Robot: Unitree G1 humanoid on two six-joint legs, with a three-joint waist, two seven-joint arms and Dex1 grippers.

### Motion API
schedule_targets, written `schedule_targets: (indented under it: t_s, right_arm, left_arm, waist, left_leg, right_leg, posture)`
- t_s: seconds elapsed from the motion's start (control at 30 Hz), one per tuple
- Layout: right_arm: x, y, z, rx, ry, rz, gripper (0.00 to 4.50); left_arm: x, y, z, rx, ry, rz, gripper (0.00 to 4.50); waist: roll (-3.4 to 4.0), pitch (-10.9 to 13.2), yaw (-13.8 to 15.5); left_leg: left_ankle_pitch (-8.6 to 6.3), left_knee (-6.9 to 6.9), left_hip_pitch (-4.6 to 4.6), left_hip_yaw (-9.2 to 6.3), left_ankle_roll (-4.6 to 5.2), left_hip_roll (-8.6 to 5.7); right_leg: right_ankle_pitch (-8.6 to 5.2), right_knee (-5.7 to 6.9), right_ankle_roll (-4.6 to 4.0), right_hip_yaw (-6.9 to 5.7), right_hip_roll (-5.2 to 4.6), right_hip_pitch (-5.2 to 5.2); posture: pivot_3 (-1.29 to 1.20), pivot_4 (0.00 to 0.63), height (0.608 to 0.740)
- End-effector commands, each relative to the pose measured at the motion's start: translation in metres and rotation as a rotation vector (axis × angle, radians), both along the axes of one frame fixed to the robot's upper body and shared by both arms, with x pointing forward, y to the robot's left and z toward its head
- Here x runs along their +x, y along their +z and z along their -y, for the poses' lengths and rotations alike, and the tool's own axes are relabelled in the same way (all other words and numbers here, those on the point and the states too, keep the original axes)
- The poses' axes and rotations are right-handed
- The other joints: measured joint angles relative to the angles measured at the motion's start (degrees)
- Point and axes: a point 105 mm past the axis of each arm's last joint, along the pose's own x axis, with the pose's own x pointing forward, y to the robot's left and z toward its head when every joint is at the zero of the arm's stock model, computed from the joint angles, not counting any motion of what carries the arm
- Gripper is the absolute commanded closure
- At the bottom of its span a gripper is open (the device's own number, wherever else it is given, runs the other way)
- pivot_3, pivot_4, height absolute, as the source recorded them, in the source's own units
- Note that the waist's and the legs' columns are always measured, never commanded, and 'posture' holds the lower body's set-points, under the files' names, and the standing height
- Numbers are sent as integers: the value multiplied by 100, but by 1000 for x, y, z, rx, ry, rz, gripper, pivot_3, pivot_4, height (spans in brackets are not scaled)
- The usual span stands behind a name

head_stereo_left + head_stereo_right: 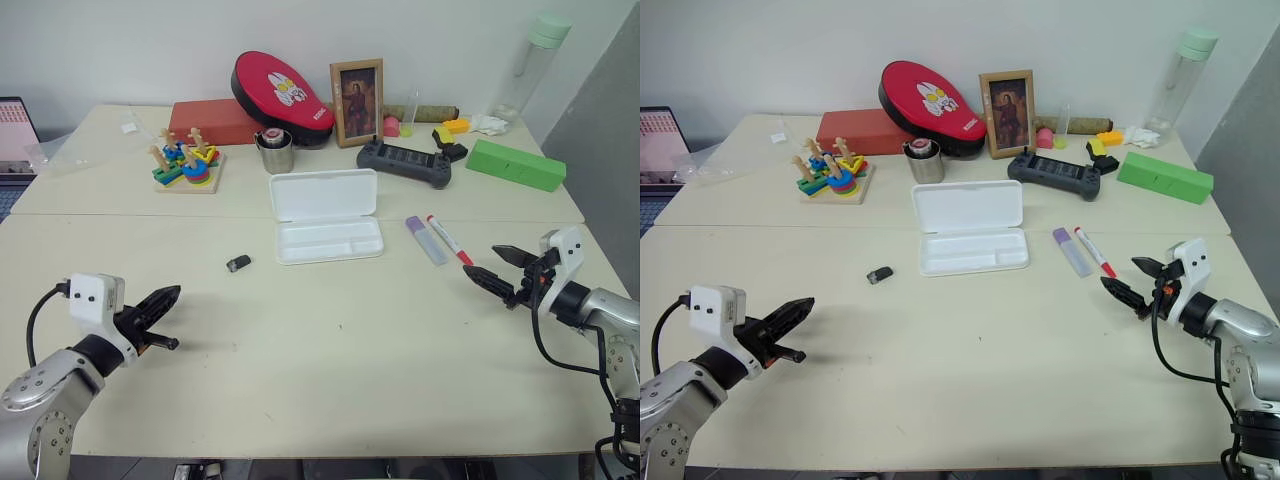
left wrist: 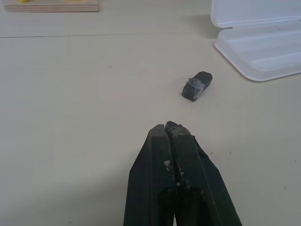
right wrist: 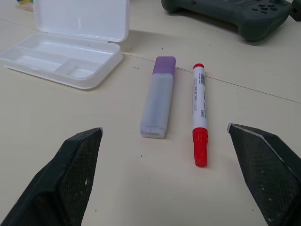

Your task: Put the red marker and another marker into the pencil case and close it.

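Note:
The white pencil case (image 1: 326, 216) lies open at the table's middle, lid flat behind its divided, empty tray (image 3: 56, 59). To its right lie the purple-capped marker (image 1: 426, 239) and the slim red marker (image 1: 449, 239) side by side; both show close up as purple marker (image 3: 158, 96) and red marker (image 3: 199, 113). My right gripper (image 1: 502, 268) hovers open just in front of and to the right of them, nothing between its fingers. My left gripper (image 1: 160, 318) is shut and empty at the near left, pointing toward a small dark stub (image 2: 197, 85).
Along the back stand a green box (image 1: 515, 164), a black game controller (image 1: 405, 162), a framed picture (image 1: 357, 101), a red pad, a metal cup (image 1: 275, 151), a wooden stacking toy (image 1: 186, 163) and a tall bottle (image 1: 530, 62). A laptop sits at the far left edge.

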Motion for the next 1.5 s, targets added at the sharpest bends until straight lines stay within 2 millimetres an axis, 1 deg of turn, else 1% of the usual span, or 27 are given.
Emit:
schedule_targets:
  t_s: [0.03, 0.9, 1.17, 1.3, 1.43, 1.5]
  right_arm:
    - [0, 15, -3, -8, 21, 54, 0]
    - [1, 15, -6, -5, 25, 60, 0]
    - [0, 16, -8, -16, 38, 61, 0]
    - [1, 25, -20, -36, 105, 81, 0]
    - [3, 38, -42, -100, 260, 99, 0]
    - [4, 44, -50, -118, 311, 107, 0]
  left_arm:
    - [1, 8, 6, 2, -28, 40, 4486]
    - [5, 13, 7, 24, -31, 51, 4486]
    - [5, 15, 13, 21, -64, 53, 4486]
    - [-2, 25, 25, 49, -169, 39, 4486]
    - [-8, 51, 35, 116, -316, 44, 4486]
    - [-9, 59, 40, 135, -363, 44, 4486]
  waist:
    - [0, 0, 0]
    - [0, 0, 0]
    - [0, 0, 0]
    - [0, 1, -2]
    - [7, 3, -17]
    - [8, 3, -16]
  left_leg:
    - [0, 0, 0, 0, 0, 0]
    - [0, 0, 0, 0, 0, 0]
    - [0, 0, 0, 0, 0, 0]
    - [0, 0, 0, 0, 0, 0]
    - [0, 0, 0, 2, 0, 1]
    - [0, 0, 2, 2, 0, 1]
  right_leg:
    - [0, 0, 0, 0, 0, 0]
    - [0, 0, 0, 0, 0, 0]
    - [0, 0, 0, 0, 0, 0]
    - [0, 0, 0, 0, 0, 0]
    - [0, 3, 0, 1, 0, -4]
    - [0, 4, 0, 1, 0, -3]
  posture:
    - [0, 150, 740]
    - [0, 150, 740]
    - [0, 150, 740]
    - [0, 150, 740]
    - [0, 150, 740]
    - [0, 150, 740]
